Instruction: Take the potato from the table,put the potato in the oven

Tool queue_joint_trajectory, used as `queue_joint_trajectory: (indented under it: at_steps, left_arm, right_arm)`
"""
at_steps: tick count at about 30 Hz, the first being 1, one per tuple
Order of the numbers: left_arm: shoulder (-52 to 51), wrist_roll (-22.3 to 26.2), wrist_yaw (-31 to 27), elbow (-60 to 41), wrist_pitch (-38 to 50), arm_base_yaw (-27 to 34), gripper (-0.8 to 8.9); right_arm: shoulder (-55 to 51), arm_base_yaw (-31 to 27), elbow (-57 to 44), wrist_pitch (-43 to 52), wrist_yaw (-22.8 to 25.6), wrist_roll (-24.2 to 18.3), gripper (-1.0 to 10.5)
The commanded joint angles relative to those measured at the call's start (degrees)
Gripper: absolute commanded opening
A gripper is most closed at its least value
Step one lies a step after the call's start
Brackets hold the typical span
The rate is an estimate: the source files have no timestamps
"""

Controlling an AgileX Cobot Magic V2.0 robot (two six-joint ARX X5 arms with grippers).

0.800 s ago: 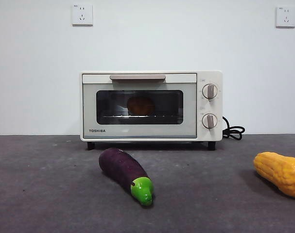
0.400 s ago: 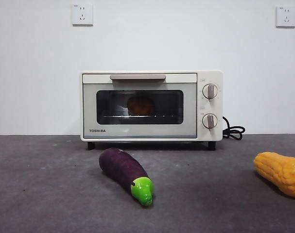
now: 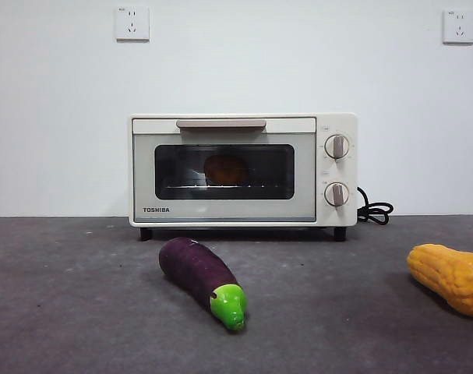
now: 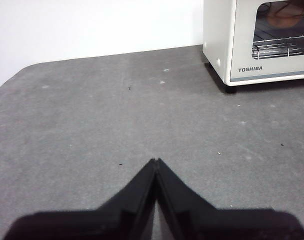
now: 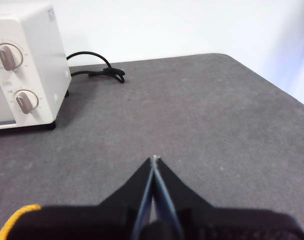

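The cream-white Toshiba oven [image 3: 242,170] stands at the back of the dark grey table [image 3: 80,312] with its door closed. Behind the glass the brown-orange potato [image 3: 225,169] rests on the wire rack; the left wrist view shows the potato [image 4: 284,15] dimly through the window of the oven [image 4: 257,40]. My left gripper [image 4: 156,161] is shut and empty above bare table, to the oven's left. My right gripper [image 5: 154,159] is shut and empty above bare table, to the right of the oven [image 5: 24,65]. Neither arm appears in the front view.
A purple eggplant [image 3: 201,279] with a green tip lies in front of the oven. A bumpy yellow-orange vegetable [image 3: 450,278] lies at the right; its edge [image 5: 14,219] shows by my right gripper. The black cord [image 5: 99,70] trails behind the oven's right side.
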Motion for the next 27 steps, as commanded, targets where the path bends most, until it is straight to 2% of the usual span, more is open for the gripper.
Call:
queue_joint_trajectory:
  at_steps: [1,8,16,27]
  left_arm:
    - [0.02,-0.42,0.2,-0.61,0.39,0.17,-0.04]
    - [0.02,-0.42,0.2,-0.61,0.39,0.17,-0.04]
    - [0.02,-0.42,0.2,-0.61,0.39,0.17,-0.04]
    - [0.39,-0.42,0.2,-0.61,0.42,0.17,-0.04]
  right_arm:
    - [-1.29,-0.04,-1.29,0.39,-0.11,-1.09,0.0]
    - [-2.75,0.02,-4.15,0.33,-0.26,-0.83,0.0]
    - [-4.94,0.11,-8.04,0.52,-3.87,-0.85,0.0]
    - [-4.94,1.2,-8.04,0.61,-3.58,-1.03,0.0]
